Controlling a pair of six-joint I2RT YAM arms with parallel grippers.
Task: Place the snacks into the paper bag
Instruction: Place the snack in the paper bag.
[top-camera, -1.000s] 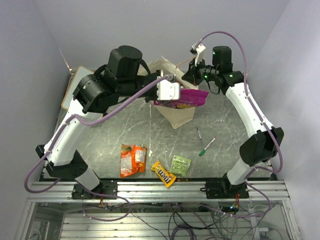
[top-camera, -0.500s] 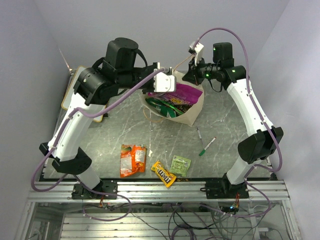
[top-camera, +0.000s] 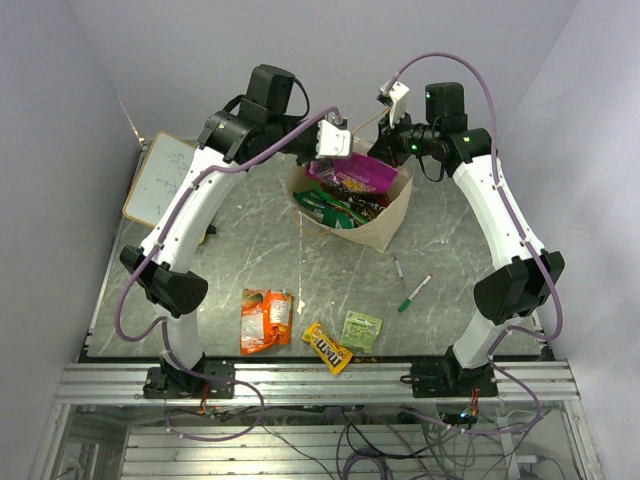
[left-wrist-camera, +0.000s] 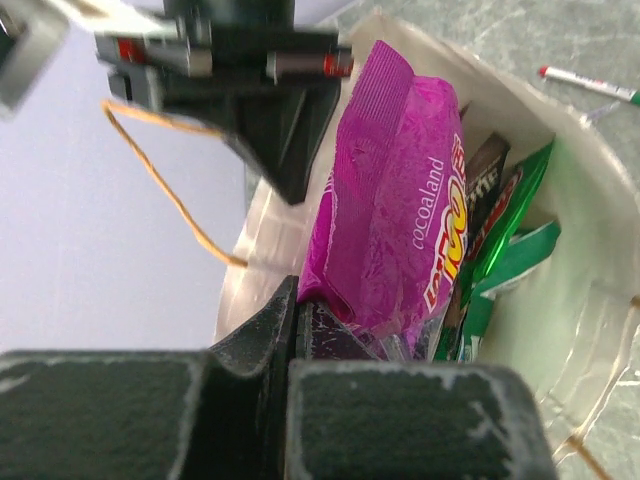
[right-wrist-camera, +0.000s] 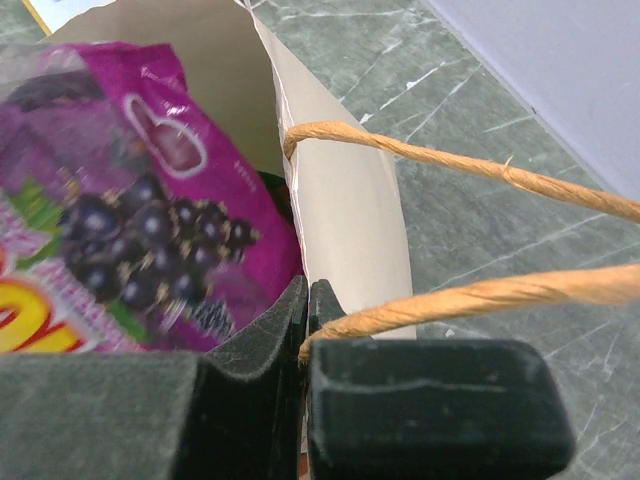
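Jaws tight: purple pouch (left-wrist-camera: 390, 200), paper bag (right-wrist-camera: 340, 210)

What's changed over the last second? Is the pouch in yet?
The left gripper carried the purple pouch back from in front of the bag into its open mouth, where it rests over the green packs; it has not let go. The right gripper stayed shut on the bag's rim. The orange bag, M&M's, pale green packet and pens have not moved.

Cream paper bag (top-camera: 385, 225) far centre, mouth open; purple pouch (top-camera: 352, 174) sticks up over green bags (top-camera: 335, 208) inside. Near side: orange bag (top-camera: 265, 320), yellow M&M's (top-camera: 327, 347), pale green pkt (top-camera: 361, 330), flat.
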